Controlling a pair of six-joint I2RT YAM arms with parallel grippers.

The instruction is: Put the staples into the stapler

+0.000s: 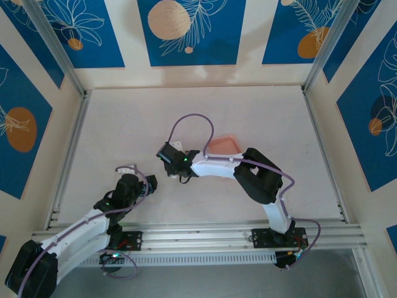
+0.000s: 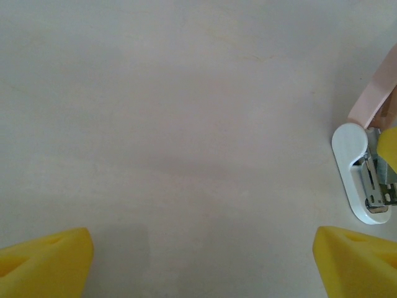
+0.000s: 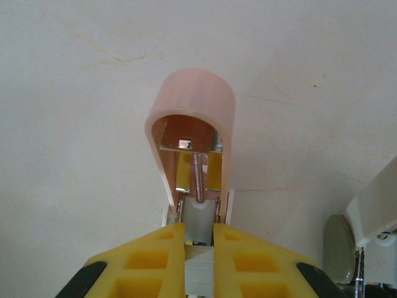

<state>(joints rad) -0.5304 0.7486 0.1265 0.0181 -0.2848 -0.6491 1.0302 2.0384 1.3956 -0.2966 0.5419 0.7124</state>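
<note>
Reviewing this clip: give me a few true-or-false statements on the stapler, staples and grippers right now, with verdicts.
1. The pink-and-white plastic stapler has its lid raised open. True.
2. The right gripper pinches a grey metallic strip of staples. True.
3. The left gripper is shut on the stapler. False: it stands open and empty, stapler off to its side.
4. The salmon-pink rectangular tray lies beside the left arm. False: it lies by the right arm.

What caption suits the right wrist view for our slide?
Right gripper holds staples at the open pink stapler.
</note>
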